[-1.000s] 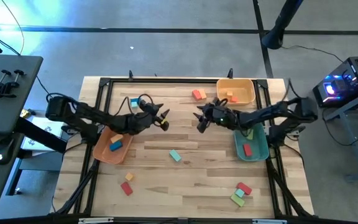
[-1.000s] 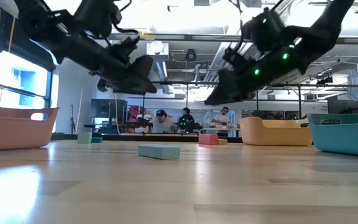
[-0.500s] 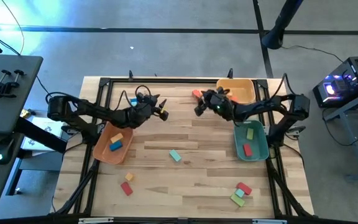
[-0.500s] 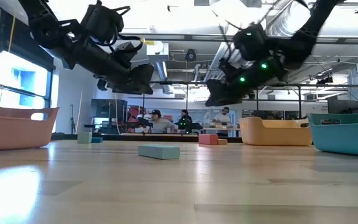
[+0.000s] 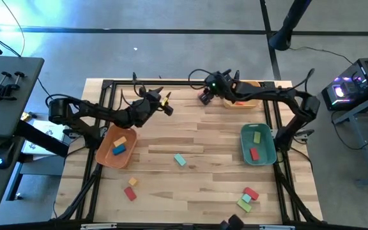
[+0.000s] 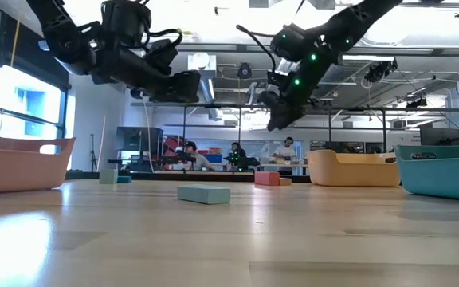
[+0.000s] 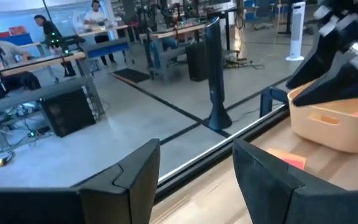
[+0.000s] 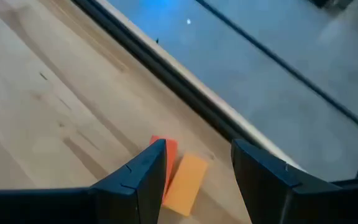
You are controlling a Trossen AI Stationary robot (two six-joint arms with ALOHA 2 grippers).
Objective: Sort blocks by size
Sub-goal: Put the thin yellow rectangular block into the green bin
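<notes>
A red block [image 8: 166, 163] and an orange block [image 8: 185, 180] lie side by side near the table's far edge. My right gripper [image 5: 203, 97] hangs open above them; in its wrist view [image 8: 197, 158] they show between the fingers, untouched. My left gripper [image 5: 166, 106] is open and empty, in the air at the far left [image 6: 186, 84], pointing toward the far edge [image 7: 194, 155]. A teal block [image 5: 180, 160] lies flat at mid-table. Red and yellow blocks [image 5: 131, 189] lie near the front left. Red, green and teal blocks [image 5: 248, 198] lie at the front right.
An orange bin [image 5: 107, 153] at the left holds a yellow and a blue block. A teal bin [image 5: 266, 153] at the right holds a green and a red block. A yellow bin [image 5: 251, 101] at the far right lies partly under my right arm. A black frame [image 5: 171, 82] borders the table.
My right gripper has gone toward the table's far edge and now hangs over the red and orange blocks. My left gripper has gone up and toward the far edge. No block has moved.
</notes>
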